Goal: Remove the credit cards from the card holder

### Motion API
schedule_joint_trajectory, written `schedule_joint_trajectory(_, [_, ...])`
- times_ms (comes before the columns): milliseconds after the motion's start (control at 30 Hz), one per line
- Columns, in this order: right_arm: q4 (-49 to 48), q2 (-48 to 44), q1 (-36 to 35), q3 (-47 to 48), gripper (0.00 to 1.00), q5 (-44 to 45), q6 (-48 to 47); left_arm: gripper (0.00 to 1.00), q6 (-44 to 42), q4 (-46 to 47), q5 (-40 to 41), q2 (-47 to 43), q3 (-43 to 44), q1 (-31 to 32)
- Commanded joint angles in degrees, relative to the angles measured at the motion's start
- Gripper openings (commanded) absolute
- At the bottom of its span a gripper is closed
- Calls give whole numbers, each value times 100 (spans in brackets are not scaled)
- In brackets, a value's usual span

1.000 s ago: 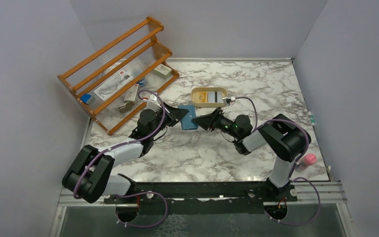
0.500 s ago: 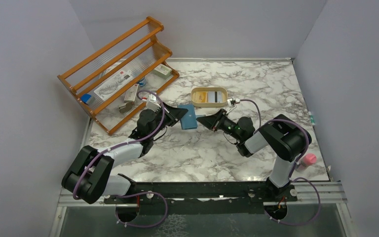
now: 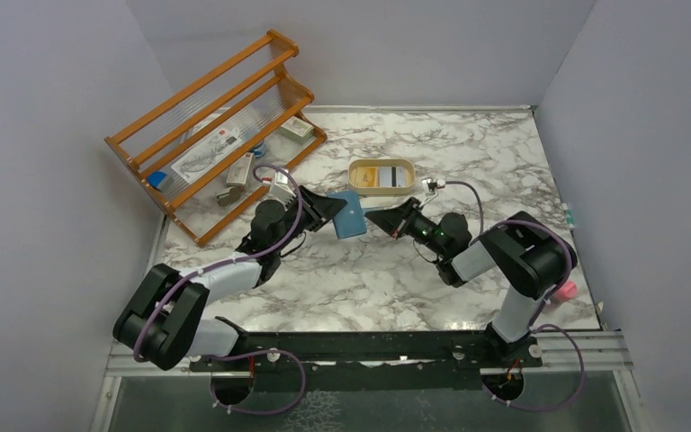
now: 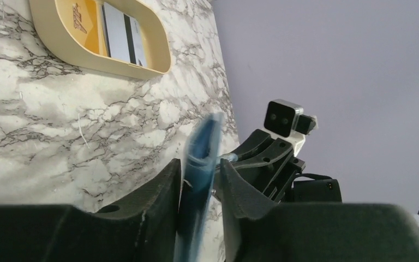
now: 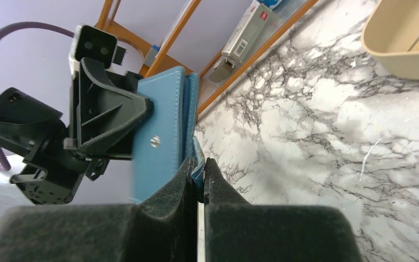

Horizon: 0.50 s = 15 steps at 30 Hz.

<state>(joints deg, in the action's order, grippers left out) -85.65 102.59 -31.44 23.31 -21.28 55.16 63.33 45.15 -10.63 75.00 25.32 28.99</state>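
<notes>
Extraction in progress: teal card holder (image 5: 161,136) held on edge above the table (image 3: 342,270), clamped between the fingers of the left gripper (image 4: 199,172), with the right gripper (image 5: 197,169) pressed almost together on a thin pale credit card (image 5: 199,213) at the holder's open edge. Impossible to tell how much of the card is inside the slot. To do this well, pull straight back along the plane of the slot, slow and level, with no twist of the wrist, so as not to bend the card or jam it against the slot's lip. Brace the left grip firmly against that pull; judging by its smooth face, the holder is likely to slide if squeezed too lightly. Once free, carry the card to the cream tray (image 3: 382,163) just beyond, already holding a yellow card (image 3: 370,176) and a dark-striped card (image 3: 398,176), and lay it flat inside. Avoid spreading the right fingers before passing the tray's rim.
</notes>
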Motion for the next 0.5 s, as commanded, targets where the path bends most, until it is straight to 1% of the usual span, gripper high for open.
schedule_joint_trajectory(0, [191,-618,150,-80,1,86,-510,42,112,444,-326,312,-62,-8])
schedule_joint_trajectory(67, [546,-913,163,-56,1,77,-703,58,175,566,-395,442,-58,-8])
schedule_joint_trajectory(100, [827,-1063,164,-11,1,67,-818,64,202,608,-422,499,-54,-8])
schedule_joint_trajectory(167, [1426,-1377,162,104,1,69,-1104,72,285,699,-451,613,-58,-8])
schedule_joint_trajectory(233, [1943,-1689,162,201,1,120,-1299,76,407,908,-501,772,-69,-8])
schedule_joint_trajectory(333, [2575,-1933,165,383,1,58,-1512,78,655,1382,-628,1082,-68,-1])
schedule_joint_trajectory(400, [2696,-1999,165,423,1,-69,-1556,81,825,1814,-730,1346,-71,1])
schedule_joint_trajectory(467, [2744,-2050,164,430,1,-184,-1566,82,1045,2407,-823,1630,-95,1])
